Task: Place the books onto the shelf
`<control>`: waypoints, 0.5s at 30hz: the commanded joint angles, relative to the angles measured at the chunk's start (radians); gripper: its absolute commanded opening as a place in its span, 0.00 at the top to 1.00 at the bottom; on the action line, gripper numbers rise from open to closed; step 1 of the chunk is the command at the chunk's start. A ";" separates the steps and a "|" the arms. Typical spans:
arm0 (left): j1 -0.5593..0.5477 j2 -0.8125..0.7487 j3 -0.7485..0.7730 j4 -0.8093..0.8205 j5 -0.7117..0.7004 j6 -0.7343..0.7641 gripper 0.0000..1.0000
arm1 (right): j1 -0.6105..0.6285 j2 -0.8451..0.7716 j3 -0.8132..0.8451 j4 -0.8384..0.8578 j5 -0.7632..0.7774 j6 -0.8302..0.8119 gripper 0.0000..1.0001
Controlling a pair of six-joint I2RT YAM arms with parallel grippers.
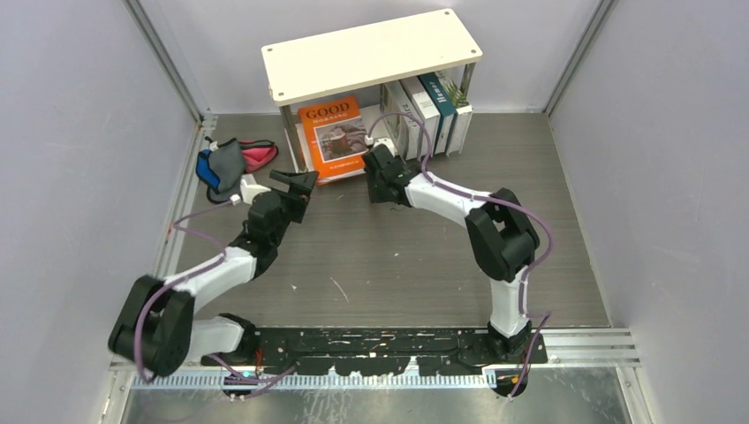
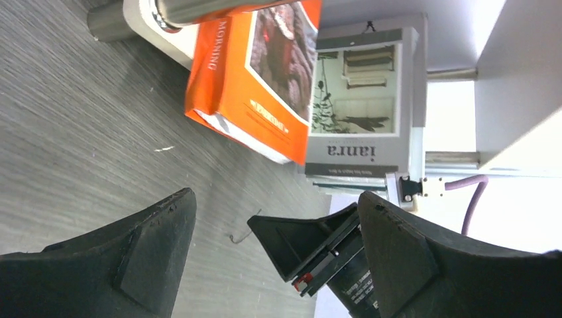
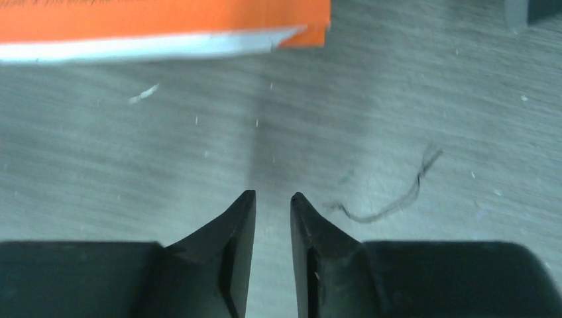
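Our left gripper [image 2: 276, 199] stands wide, its fingers [image 2: 152, 245] far apart with nothing between them. It is over the grey wood-grain table [image 1: 389, 265], just near and left of the shelf [image 1: 371, 53]. Our right gripper [image 3: 273, 199] shows only a narrow gap between its fingertips, and that gap is empty. It sits low over the table, just near the orange "GOOD MORNING" book [image 1: 332, 137].

That book leans cover-out in the left part of the shelf's lower tier, its near edge jutting forward of the shelf front. We cannot tell whether that edge touches the table. Just to its right and partly overlapped by it, the grey photo-cover book [image 2: 358, 99] stands upright, spine out, its cover facing left. Further right, the other upright books [image 1: 422, 113] stand spine-out in a row, with the teal "Humor" book [image 1: 439, 102] among them and a plant-printed cover at the right end.

A thin dark thread [image 3: 391, 199] lies on the table beside the right fingertips. Left of the shelf, a blue, grey and pink cloth bundle [image 1: 231, 162] rests on the table.
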 commanded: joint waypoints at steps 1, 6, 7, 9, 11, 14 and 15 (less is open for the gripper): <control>-0.016 -0.235 0.060 -0.362 0.003 0.166 0.08 | 0.048 -0.228 -0.098 0.031 0.075 0.005 0.61; -0.020 -0.453 0.156 -0.699 -0.040 0.339 0.08 | 0.057 -0.467 -0.268 0.040 0.154 0.042 0.41; -0.020 -0.470 0.177 -0.761 -0.051 0.365 0.08 | 0.055 -0.518 -0.303 0.041 0.188 0.044 0.39; -0.020 -0.483 0.218 -0.847 -0.071 0.423 0.09 | 0.053 -0.616 -0.361 0.038 0.295 0.041 0.31; -0.020 -0.471 0.248 -0.909 -0.077 0.458 0.09 | 0.039 -0.704 -0.408 0.031 0.392 0.026 0.21; -0.020 -0.439 0.277 -0.985 -0.121 0.476 0.09 | -0.039 -0.805 -0.443 -0.015 0.464 0.003 0.10; -0.021 -0.430 0.285 -1.002 -0.141 0.483 0.09 | -0.084 -0.828 -0.445 -0.035 0.464 -0.003 0.08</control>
